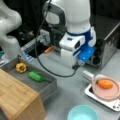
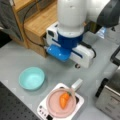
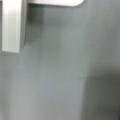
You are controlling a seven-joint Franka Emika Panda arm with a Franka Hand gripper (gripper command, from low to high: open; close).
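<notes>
The gripper [image 1: 77, 67] hangs over the grey table [image 1: 67, 90], fingers' state unclear, near a carrot [image 1: 105, 84] in a pink pan [image 1: 106, 93].

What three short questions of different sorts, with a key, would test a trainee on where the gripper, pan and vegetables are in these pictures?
1. True or false: the carrot lies in the pink pan.
2. What does the pan stand on? A) wooden block B) white cooktop C) grey tray
3. Fill in: the grey tray holds a yellow pepper and a ____ vegetable.

Key
1. True.
2. B.
3. Green.

The gripper hangs above the grey table, beside the pan's handle; a teal bowl sits apart.
</notes>
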